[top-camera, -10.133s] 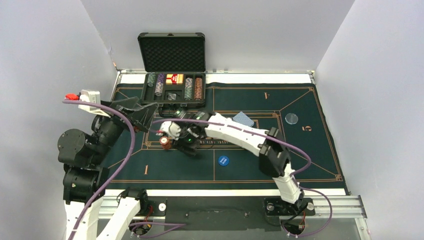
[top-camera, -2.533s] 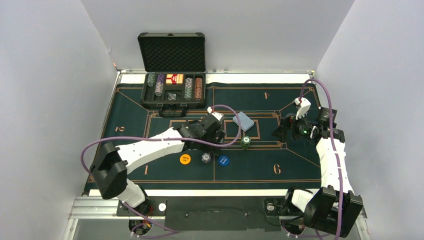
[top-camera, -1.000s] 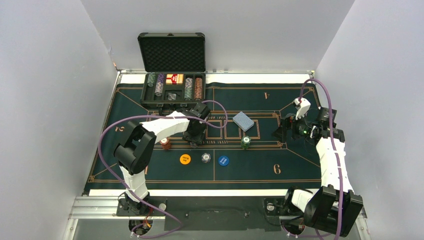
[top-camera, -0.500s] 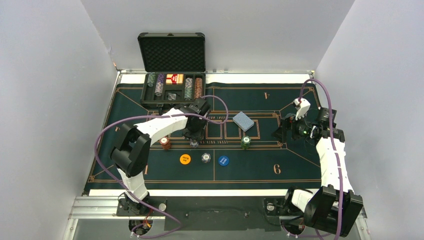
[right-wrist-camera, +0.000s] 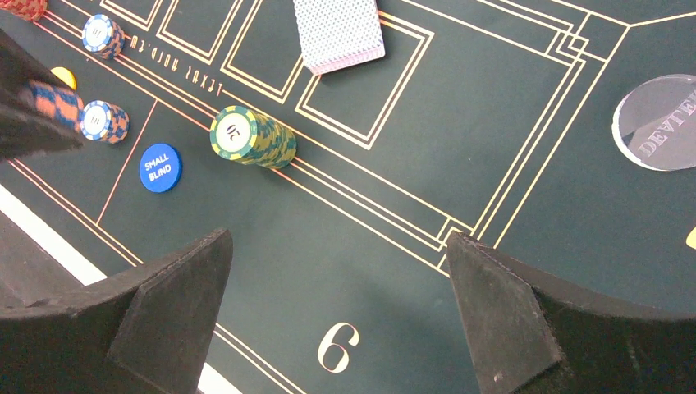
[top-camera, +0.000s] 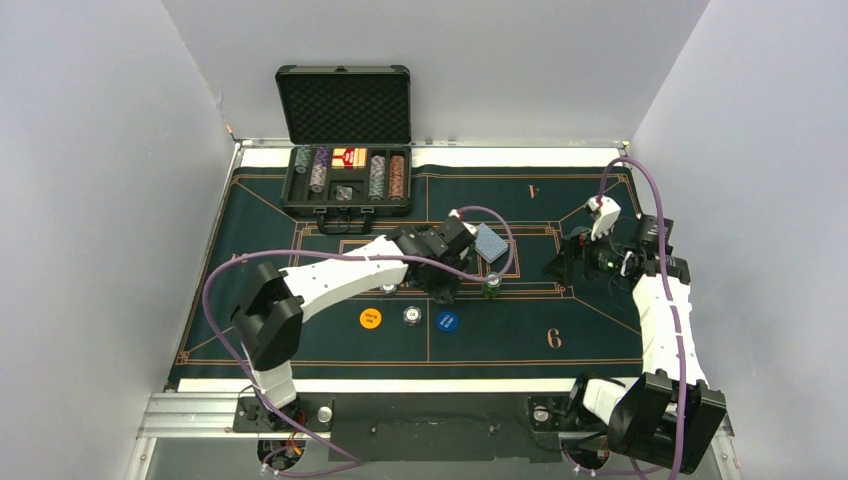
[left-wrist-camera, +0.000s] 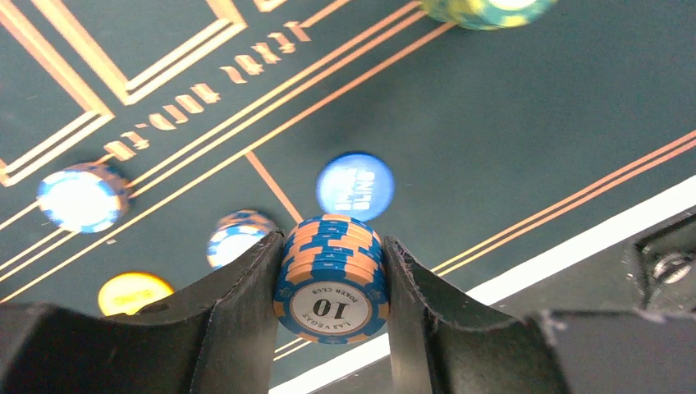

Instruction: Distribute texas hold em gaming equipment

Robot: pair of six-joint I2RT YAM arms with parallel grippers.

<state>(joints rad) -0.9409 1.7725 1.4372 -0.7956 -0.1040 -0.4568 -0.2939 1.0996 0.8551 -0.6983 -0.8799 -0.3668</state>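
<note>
Surface finish, wrist views.
Left gripper (left-wrist-camera: 332, 246) fingers (left-wrist-camera: 238, 320): matt black plastic, faintly grainy. The chip stack (left-wrist-camera: 332, 287) between them is smooth moulded plastic with a soft sheen and a flat printed white centre. Mat (left-wrist-camera: 533, 123) under the tool: matt dark-green cloth, felt-like, with gold lines printed flat. Blue disc (left-wrist-camera: 354, 186) beneath the fingertips: glossy plastic. Clear disc (right-wrist-camera: 661, 123) ahead-right of the right gripper (right-wrist-camera: 336, 236): transparent, polished, acrylic-looking. Cards (right-wrist-camera: 338, 33) ahead of it: smooth coated paper. Right fingers (right-wrist-camera: 164, 328): same matt black plastic.

Right gripper (right-wrist-camera: 336, 242): jaws spread wide above felt (right-wrist-camera: 394, 271). Green chip stack (right-wrist-camera: 250, 135) just ahead of fingertips; blue-backed cards (right-wrist-camera: 338, 33) farther ahead.
</note>
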